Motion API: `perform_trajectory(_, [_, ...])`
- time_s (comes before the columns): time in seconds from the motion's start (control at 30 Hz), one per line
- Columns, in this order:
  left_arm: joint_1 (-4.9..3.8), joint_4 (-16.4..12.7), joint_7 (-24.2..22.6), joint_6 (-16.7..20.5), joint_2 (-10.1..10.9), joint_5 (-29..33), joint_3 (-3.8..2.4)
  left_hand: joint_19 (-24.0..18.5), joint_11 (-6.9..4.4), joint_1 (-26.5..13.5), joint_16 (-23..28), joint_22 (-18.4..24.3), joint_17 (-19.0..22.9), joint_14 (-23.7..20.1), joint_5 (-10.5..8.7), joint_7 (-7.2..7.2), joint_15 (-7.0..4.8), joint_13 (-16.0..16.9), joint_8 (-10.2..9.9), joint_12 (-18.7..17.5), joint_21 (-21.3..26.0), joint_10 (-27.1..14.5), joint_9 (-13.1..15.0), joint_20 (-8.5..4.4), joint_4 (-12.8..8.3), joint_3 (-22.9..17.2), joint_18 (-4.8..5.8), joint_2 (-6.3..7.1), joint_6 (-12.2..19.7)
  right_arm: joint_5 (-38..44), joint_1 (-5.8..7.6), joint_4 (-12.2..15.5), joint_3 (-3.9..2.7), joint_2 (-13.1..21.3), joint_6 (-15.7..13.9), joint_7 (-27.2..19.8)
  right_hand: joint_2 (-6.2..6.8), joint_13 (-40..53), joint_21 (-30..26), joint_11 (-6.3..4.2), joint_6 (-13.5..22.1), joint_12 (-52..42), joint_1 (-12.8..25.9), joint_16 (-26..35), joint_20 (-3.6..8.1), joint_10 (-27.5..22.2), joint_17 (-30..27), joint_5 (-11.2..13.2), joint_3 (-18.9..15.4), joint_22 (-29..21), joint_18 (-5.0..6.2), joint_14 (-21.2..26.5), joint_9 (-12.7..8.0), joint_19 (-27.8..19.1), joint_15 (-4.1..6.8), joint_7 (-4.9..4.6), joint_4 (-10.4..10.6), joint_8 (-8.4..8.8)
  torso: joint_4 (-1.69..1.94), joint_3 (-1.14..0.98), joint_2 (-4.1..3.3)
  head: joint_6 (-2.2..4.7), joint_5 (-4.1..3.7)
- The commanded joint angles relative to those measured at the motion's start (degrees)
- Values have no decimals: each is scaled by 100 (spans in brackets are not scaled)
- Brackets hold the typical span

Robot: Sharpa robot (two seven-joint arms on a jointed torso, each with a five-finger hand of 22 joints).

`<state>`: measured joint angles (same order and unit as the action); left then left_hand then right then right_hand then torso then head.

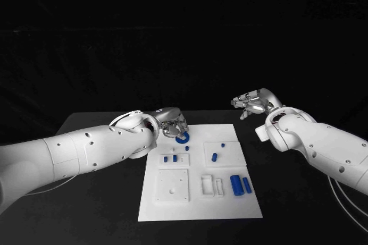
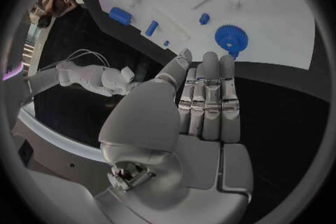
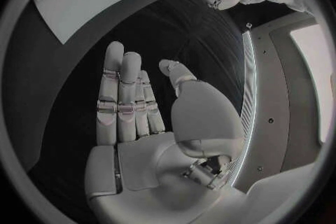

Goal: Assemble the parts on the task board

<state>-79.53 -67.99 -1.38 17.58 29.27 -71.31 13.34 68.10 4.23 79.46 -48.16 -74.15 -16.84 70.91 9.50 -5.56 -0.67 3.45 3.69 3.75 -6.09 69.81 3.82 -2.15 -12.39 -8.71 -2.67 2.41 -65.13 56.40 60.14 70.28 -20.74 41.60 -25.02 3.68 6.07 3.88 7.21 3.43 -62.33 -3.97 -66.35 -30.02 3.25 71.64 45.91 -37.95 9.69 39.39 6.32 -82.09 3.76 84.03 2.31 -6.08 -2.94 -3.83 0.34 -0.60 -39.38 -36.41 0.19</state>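
Blue against white — the parts are easy to pick out on the task board (image 1: 201, 202), which lies in the middle of the black table (image 1: 100, 202) within reach of both arms. A blue gear (image 1: 183, 139) sits at the board's far left corner, just beside the left hand (image 1: 173, 128). From the left wrist view, that hand's fingers (image 2: 210, 95) are stretched out nearly straight and together, holding nothing, their tips just short of the gear (image 2: 230, 38). I judge the hand is poised there because the gear is the piece it means to deal with.

Nearer the robot, two blue cylinders (image 1: 241, 184) lie side by side at the board's right, and smaller blue pieces (image 1: 174, 158) stand in the raised blocks at mid-board — some already seated, it seems, while the loose ones wait.

The right hand (image 1: 253, 102) hangs well apart from the board, off its far right corner above the table. Its fingers (image 3: 122, 95) are straight and open with nothing in them, likely parked clear so the left arm has room to work.
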Motion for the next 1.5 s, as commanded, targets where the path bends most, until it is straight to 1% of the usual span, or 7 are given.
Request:
perform_trajectory(0.03, [26,158,-357,110,-92,-646,19,21,-26,27,-131,-178,-38,-36,31,8,-37,-7,-11,-40,-62,6,-4,-8,-11,-94,-114,40,-28,-56,-2,21,-2,-6,22,-150,31,-28,52,28,-7,32,24,36,-51,-115,-8,-8,34,-91,83,3,-7,223,-65,-42,-23,23,-43,4,-39,10,2])
perform_trajectory(0.17, [50,293,-425,23,-168,-780,35,87,-18,-49,-402,-212,-115,6,-12,11,-37,-6,-11,-39,-130,-47,-4,-5,12,-159,-125,103,-8,-69,-2,37,-2,-12,10,-154,38,-35,79,100,77,39,19,37,-86,-380,-22,-34,-54,-187,110,22,-7,214,-107,-87,-55,23,-60,4,-62,24,-19])
perform_trajectory(0.3, [88,384,-449,-174,-245,-861,41,121,20,-78,-559,-210,-148,-2,-27,17,-50,-8,-15,-41,-162,-329,-8,-5,41,-159,-123,160,52,-85,-2,52,-2,-26,7,-160,-30,-39,50,161,113,41,-51,75,-151,-596,-94,-53,-253,-356,168,59,-7,212,-157,-114,-91,22,-78,-1,-78,33,-10])
perform_trajectory(0.43, [147,480,-456,-332,-331,-914,43,141,30,-44,-700,-212,-134,-31,-26,26,-74,-10,-13,-43,-214,-511,-6,-29,91,-165,-108,183,102,-93,-2,67,-1,-40,4,-167,-67,-41,93,169,121,44,-84,67,-161,-634,-137,-62,-353,-497,181,58,-7,216,-164,-119,-103,23,-97,0,-95,36,-10])
perform_trajectory(0.67, [260,664,-513,-475,-450,-948,43,193,27,-12,-1024,-217,-57,127,32,32,-116,-13,-13,-45,-485,-608,-6,-72,187,-220,-119,186,102,-103,-2,92,-1,-53,2,-172,-75,-43,189,173,133,47,-92,43,-162,-650,-162,-78,-381,-657,184,63,-7,211,-164,-123,-108,24,-81,4,-89,19,-36])
perform_trajectory(1.1, [339,885,-585,-696,-536,-971,43,142,17,-59,-1290,-211,-12,192,60,20,-128,-14,-13,-46,-792,-573,-7,-84,205,-346,-140,190,129,-109,-2,115,-1,-59,28,-171,-75,-43,218,178,151,47,-95,36,-164,-667,-166,-87,-390,-708,186,64,-8,209,-166,-130,-105,25,-85,5,-90,5,-55])
perform_trajectory(1.5, [423,1117,-695,-687,-625,-957,42,63,5,-105,-1355,-213,27,177,71,31,-127,-15,-14,-47,-973,-454,-10,-83,146,-563,-167,140,155,-110,-2,108,-1,-83,52,-175,-75,-43,218,178,151,47,-95,36,-164,-667,-166,-87,-390,-708,186,64,-8,209,-166,-130,-105,25,-77,-2,-86,-18,-47])
